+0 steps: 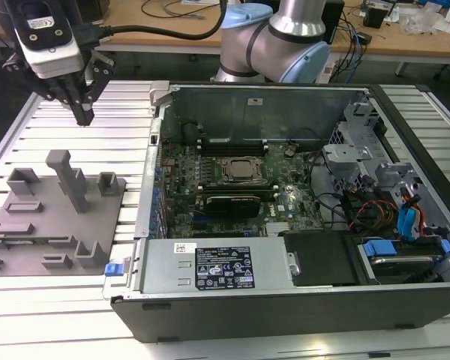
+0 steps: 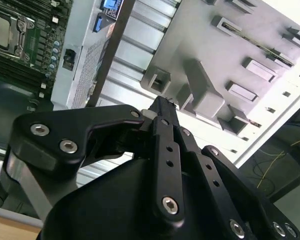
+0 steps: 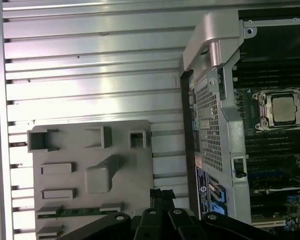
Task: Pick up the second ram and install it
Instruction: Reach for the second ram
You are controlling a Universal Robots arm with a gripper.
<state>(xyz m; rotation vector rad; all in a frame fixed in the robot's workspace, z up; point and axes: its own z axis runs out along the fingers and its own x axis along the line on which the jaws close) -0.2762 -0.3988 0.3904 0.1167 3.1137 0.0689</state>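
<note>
**Fingers Together and Empty Above the Tray; Ram Seated in Its Slot**

At the exterior view's left, the gripper (image 1: 84,116) was seen hanging above the slatted worktop (image 1: 124,105), beyond the far edge of the gray tray (image 1: 90,225). The fingers were pressed together, and nothing was held between them. The ram (image 3: 80,211) was seen in both wrist views, lying as a thin green strip in a long slot of the tray (image 2: 260,46), well apart from the fingertips (image 3: 155,194).

The closed fingers were judged the first hazard: brought down that way, they would press on the ram's top edge instead of straddling it. A tall post (image 1: 67,176) stood up from the middle of the tray and could be struck by a low sideways pass. Open room was plentiful over the bare worktop around the tray.

Further right, the case wall (image 1: 156,97) rose between tray and motherboard (image 1: 285,199). A stick carried too low could be caught on that rim. Inside the case, the space beside the socket (image 1: 242,171) was tight. At the far right, loose cables (image 1: 367,210) lay near the drive bays and could be snagged by a wide swing.
</note>
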